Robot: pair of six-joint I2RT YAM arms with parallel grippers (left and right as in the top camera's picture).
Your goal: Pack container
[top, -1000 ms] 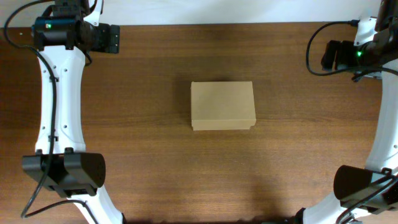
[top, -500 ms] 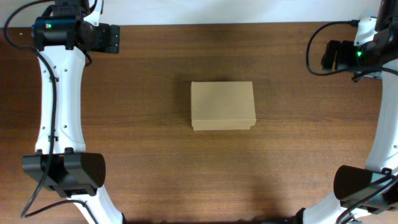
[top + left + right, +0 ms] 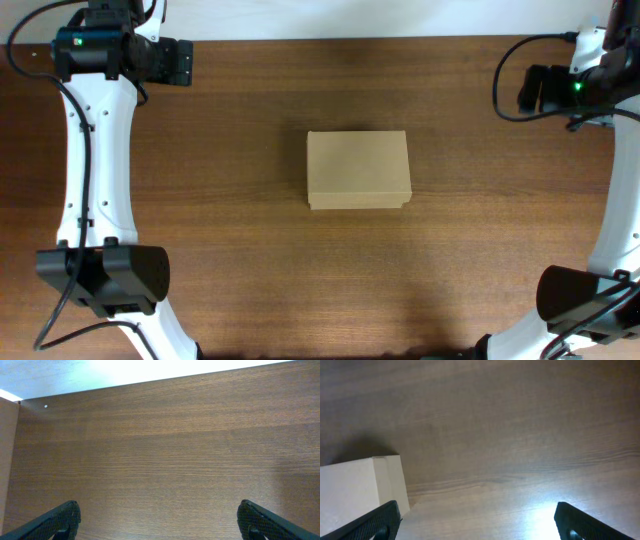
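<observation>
The container (image 3: 358, 169), a plain tan cardboard box with its lid down, sits in the middle of the brown wooden table (image 3: 240, 250). A corner of the container (image 3: 360, 487) shows at the lower left of the right wrist view. My left gripper (image 3: 159, 520) is far off at the back left corner, open, with only bare wood between its fingertips (image 3: 62, 516). My right gripper (image 3: 476, 521) is at the back right, also open and holding nothing. In the overhead view the jaws of both are hard to make out.
The table's back edge meets a white wall (image 3: 360, 15). The white arm links run down the left side (image 3: 95, 150) and the right side (image 3: 620, 190), with black bases near the front corners.
</observation>
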